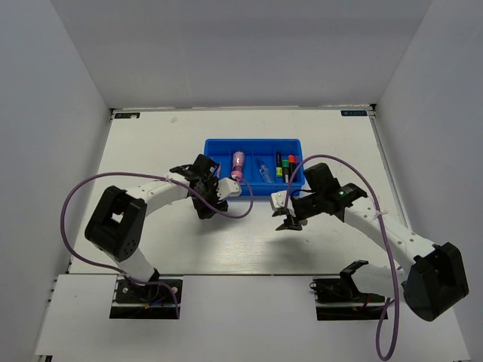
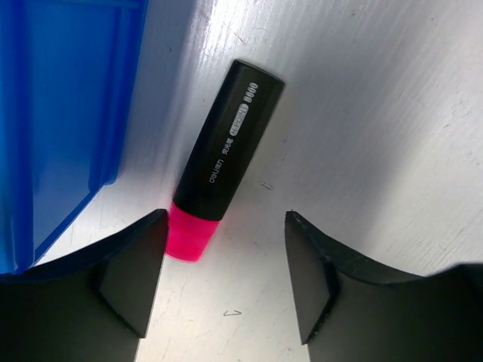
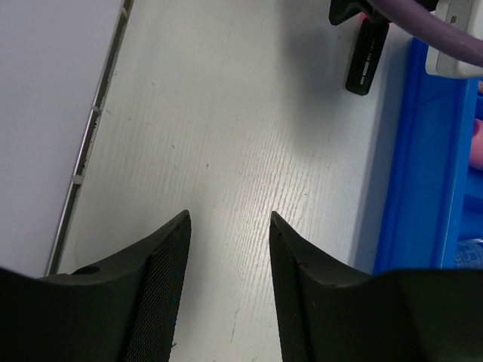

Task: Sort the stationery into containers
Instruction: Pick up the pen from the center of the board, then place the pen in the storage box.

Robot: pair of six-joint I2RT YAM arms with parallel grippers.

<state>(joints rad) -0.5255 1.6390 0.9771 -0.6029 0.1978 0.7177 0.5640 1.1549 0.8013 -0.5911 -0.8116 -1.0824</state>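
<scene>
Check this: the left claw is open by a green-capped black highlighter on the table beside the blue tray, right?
The cap is pink, not green; the left wrist view shows it. Otherwise right: open left claw by the highlighter, on the table beside the tray.

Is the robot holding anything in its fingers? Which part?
Nothing is held. The left fingers hang open by the pink-capped highlighter; the right fingers are open too.
</scene>
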